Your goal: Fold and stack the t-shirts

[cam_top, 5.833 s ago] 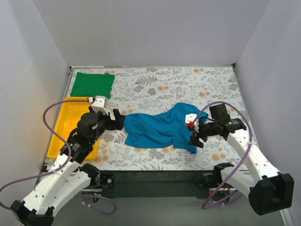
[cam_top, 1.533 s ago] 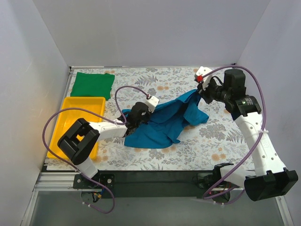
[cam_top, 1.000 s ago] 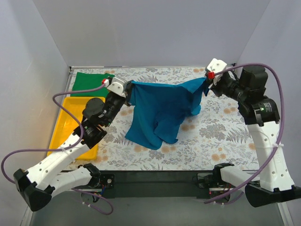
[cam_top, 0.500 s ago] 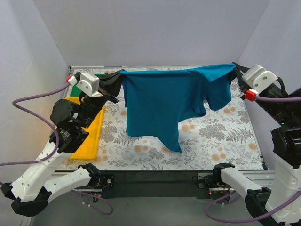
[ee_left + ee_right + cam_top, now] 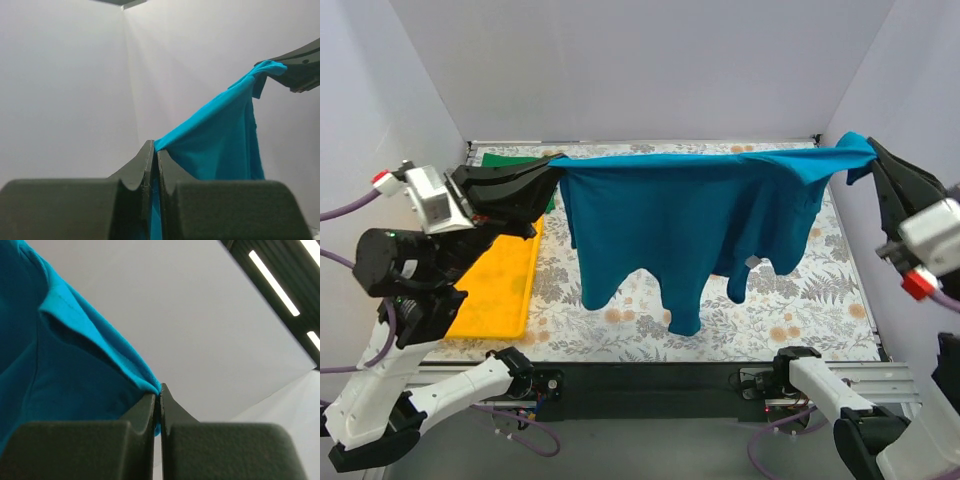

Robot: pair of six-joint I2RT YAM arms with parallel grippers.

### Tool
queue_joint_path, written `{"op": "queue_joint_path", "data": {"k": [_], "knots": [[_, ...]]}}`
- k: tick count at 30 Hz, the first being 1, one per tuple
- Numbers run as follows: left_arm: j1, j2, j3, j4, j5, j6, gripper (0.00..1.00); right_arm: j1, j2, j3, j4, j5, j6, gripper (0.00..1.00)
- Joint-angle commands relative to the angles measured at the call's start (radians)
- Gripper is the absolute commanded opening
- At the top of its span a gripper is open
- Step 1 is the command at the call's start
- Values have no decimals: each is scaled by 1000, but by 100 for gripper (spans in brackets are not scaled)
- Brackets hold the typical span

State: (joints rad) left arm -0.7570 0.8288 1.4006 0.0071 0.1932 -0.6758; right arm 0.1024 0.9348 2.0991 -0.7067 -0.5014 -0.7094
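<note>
While both arms are raised high in the top view, the teal-blue t-shirt hangs spread between them above the flowered table, with its hem and sleeves dangling free; the left gripper pinches one upper corner and the right gripper pinches the other; the green t-shirt lies at the far left corner of the table, mostly hidden behind the left arm, near the yellow tray. From the left wrist, the left gripper has its jaws pressed tight on the teal-blue t-shirt, which stretches away to the right gripper; from the right wrist, the right gripper is likewise closed upon the teal-blue t-shirt, with its fingers pressed together.
</note>
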Motion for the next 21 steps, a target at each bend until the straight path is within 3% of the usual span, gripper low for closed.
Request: {"op": "queue_joint_path", "data": {"k": [1, 6, 10, 16, 17, 20, 21], "knots": [[1, -28, 63, 8, 92, -71, 0, -35, -40, 91, 75, -15, 47, 1], [1, -39, 60, 2, 39, -51, 0, -69, -45, 115, 93, -31, 60, 1], [1, -11, 21, -85, -84, -13, 0, -72, -51, -23, 105, 3, 7, 1], [4, 118, -236, -90, -332, 15, 0, -73, -70, -500, 188, 53, -56, 1], [8, 147, -323, -72, -339, 9, 0, -72, -71, -651, 212, 64, -61, 1], [86, 286, -417, -15, -290, -74, 0, -72, -70, -860, 332, 101, -71, 1], [158, 329, -458, -12, -264, -108, 0, -72, -59, -978, 375, 110, -70, 1]]}}
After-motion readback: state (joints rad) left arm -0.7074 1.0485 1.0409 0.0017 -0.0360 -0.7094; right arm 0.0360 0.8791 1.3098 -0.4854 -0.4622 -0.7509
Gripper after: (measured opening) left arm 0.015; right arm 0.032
